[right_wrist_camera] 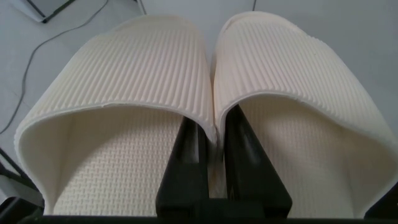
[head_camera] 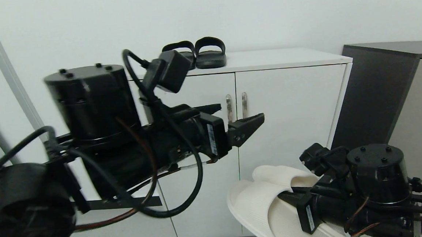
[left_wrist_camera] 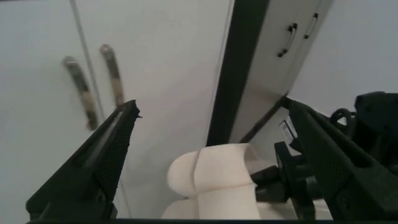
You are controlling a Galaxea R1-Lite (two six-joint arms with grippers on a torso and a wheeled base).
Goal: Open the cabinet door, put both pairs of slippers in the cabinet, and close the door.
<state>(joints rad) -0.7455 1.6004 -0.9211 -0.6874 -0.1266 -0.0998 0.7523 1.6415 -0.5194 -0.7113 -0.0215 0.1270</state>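
My left gripper [head_camera: 240, 112], fingers spread wide, hovers mid-frame just before the two handles [head_camera: 228, 106] of the shut cabinet [head_camera: 291, 106]. I'd best close squarely on one handle and pull along the door's swing. My right gripper [right_wrist_camera: 214, 143] is clamped on two white slippers [head_camera: 271, 199], lower right. Two black slippers [head_camera: 196, 53] sit on the cabinet top.
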